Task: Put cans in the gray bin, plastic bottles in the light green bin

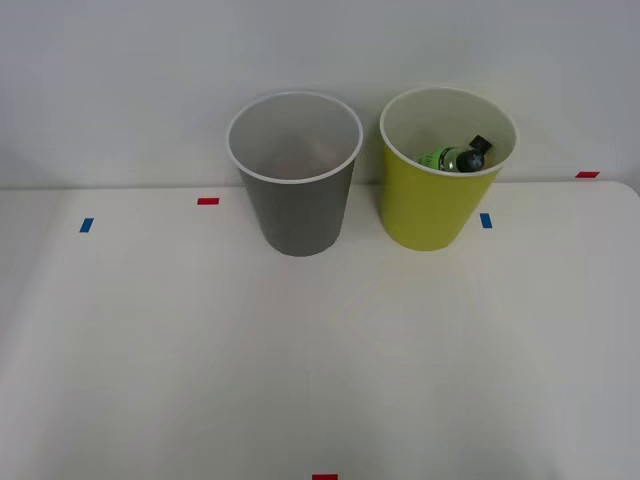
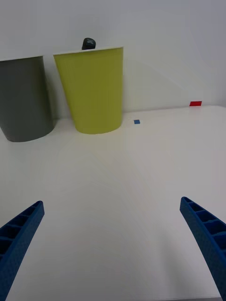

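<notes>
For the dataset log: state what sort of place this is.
Probably a lab test bench: a plain white table against a bare wall, red and blue tape markers, and only a gray bin and a light green bin.

The green plastic bottle (image 1: 455, 157) lies inside the light green bin (image 1: 430, 205); the bin's wall hides its lower body, and its label is too small to read. From the wrist view just its dark cap (image 2: 88, 43) pokes above the rim. The gray bin (image 1: 298, 210) shows a faint reddish blur at its bottom; what it is cannot be told. In the wrist view that bin (image 2: 26, 99) is cut by the picture's edge, as are both blue fingers (image 2: 19, 235).
</notes>
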You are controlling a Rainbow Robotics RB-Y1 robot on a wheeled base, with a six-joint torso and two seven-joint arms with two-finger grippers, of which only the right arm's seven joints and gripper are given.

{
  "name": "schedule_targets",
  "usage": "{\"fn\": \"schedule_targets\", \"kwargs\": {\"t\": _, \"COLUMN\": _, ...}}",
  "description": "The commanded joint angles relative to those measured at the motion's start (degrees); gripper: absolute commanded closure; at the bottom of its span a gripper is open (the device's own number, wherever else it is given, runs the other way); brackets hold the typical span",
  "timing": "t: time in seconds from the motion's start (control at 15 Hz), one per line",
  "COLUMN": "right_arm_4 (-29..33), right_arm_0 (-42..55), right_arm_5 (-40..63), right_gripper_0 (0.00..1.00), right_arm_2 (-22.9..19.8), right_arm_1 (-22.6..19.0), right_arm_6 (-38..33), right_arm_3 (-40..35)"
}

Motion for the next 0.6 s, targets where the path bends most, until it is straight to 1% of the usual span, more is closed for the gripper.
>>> {"fn": "schedule_targets", "kwargs": {"t": 0.07, "right_arm_4": -3.57, "right_arm_0": 0.20, "right_arm_5": -1.30, "right_gripper_0": 0.00, "right_arm_2": 2.62, "right_arm_1": -0.14, "right_arm_6": 6.40, "right_arm_3": 2.45}}
{"fn": "schedule_targets", "kwargs": {"t": 0.2, "right_arm_4": -3.75, "right_arm_0": 0.20, "right_arm_5": -1.48, "right_gripper_0": 0.00, "right_arm_2": 2.53, "right_arm_1": -0.84, "right_arm_6": 6.49, "right_arm_3": 2.72}}
{"fn": "schedule_targets", "kwargs": {"t": 0.33, "right_arm_4": -3.48, "right_arm_0": 0.11, "right_arm_5": -1.48, "right_gripper_0": 0.00, "right_arm_2": 1.39, "right_arm_1": -1.19, "right_arm_6": 5.25, "right_arm_3": 2.63}}
{"fn": "schedule_targets", "kwargs": {"t": 0.47, "right_arm_4": -0.41, "right_arm_0": 0.02, "right_arm_5": -1.57, "right_gripper_0": 0.00, "right_arm_2": -0.81, "right_arm_1": -1.63, "right_arm_6": -0.46, "right_arm_3": 2.54}}
{"fn": "schedule_targets", "kwargs": {"t": 0.6, "right_arm_4": -0.58, "right_arm_0": -0.07, "right_arm_5": -1.48, "right_gripper_0": 0.00, "right_arm_2": -0.99, "right_arm_1": -2.34, "right_arm_6": -1.43, "right_arm_3": 2.45}}
